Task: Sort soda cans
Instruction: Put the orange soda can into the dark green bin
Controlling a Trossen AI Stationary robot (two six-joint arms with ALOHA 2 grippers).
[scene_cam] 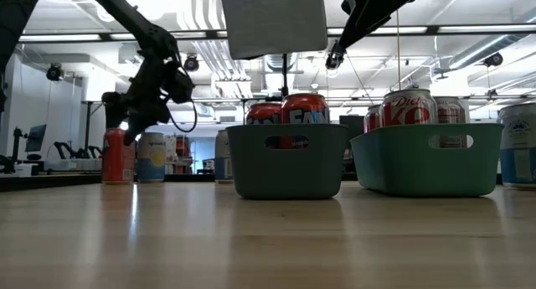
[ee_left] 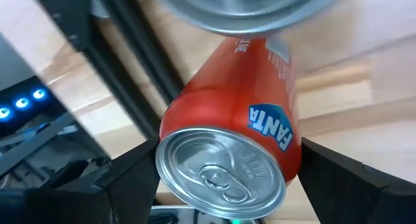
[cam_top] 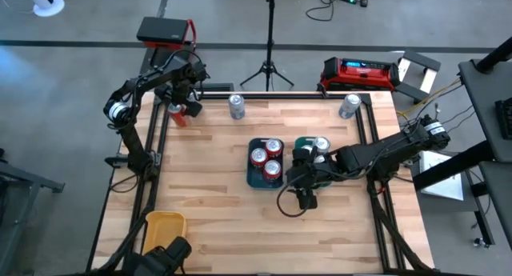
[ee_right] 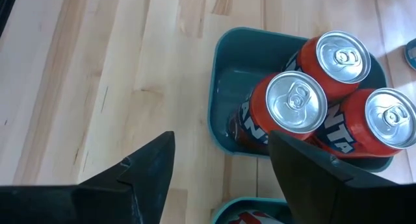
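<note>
An orange Fanta can (ee_left: 231, 152) is being held by the left gripper (ee_left: 227, 178) at the far left corner of the wooden worktop (cam_top: 208, 196); the gripper's two dark fingers (ee_left: 127, 175) are being held closed, one on each side of the can, with no gaps showing, so the can is being gripped. To do this step well, the gripper is best kept level around the middle of the can and closed gently, because the can is round, smooth and thin, and it could slip or dent. It should be lifted straight up, since a silver can (ee_left: 237, 6) is standing just beside it. Three more Fanta cans (ee_right: 296, 100) are being kept in a dark teal bin (ee_right: 224, 87) in the middle of the worktop, and this one probably belongs there. Silver-and-red cans (scene_cam: 408, 106) are being kept in the teal bin (scene_cam: 427, 159) next to it. The right gripper (ee_right: 221, 172) is being held open and empty above the bins. All the can tops are shiny and flat with pull tabs.
</note>
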